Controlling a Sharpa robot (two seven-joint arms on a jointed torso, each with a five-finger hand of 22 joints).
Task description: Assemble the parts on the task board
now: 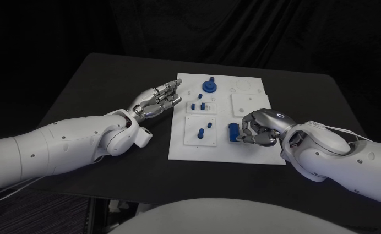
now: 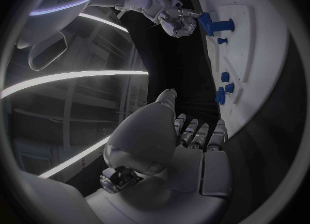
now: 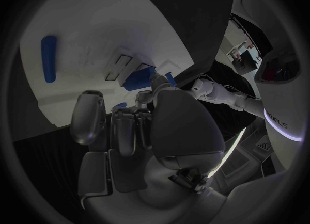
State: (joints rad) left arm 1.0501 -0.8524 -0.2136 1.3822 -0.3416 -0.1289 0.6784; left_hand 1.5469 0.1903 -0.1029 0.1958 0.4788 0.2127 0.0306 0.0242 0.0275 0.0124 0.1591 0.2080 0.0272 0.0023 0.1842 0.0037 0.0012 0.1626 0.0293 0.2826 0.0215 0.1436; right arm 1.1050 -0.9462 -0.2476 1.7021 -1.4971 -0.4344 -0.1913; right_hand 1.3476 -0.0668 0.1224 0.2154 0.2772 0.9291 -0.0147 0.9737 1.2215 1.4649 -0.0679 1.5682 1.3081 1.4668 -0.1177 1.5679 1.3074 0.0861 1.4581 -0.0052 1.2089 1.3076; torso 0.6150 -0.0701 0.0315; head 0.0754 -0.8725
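Two hands at task board (image 1: 226, 151) on counter (image 1: 95, 85): right hand (image 1: 260, 128) pinches blue part (image 1: 233, 132) at board's near right, likely seating it; left hand (image 1: 159, 100) spread, empty, hovering beside board's left edge.

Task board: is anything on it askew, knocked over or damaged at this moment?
Nothing stands out. The task board lies flat on the table, its blue parts in place. The right hand holds a blue part at the board; the left hand hovers beside its edge.
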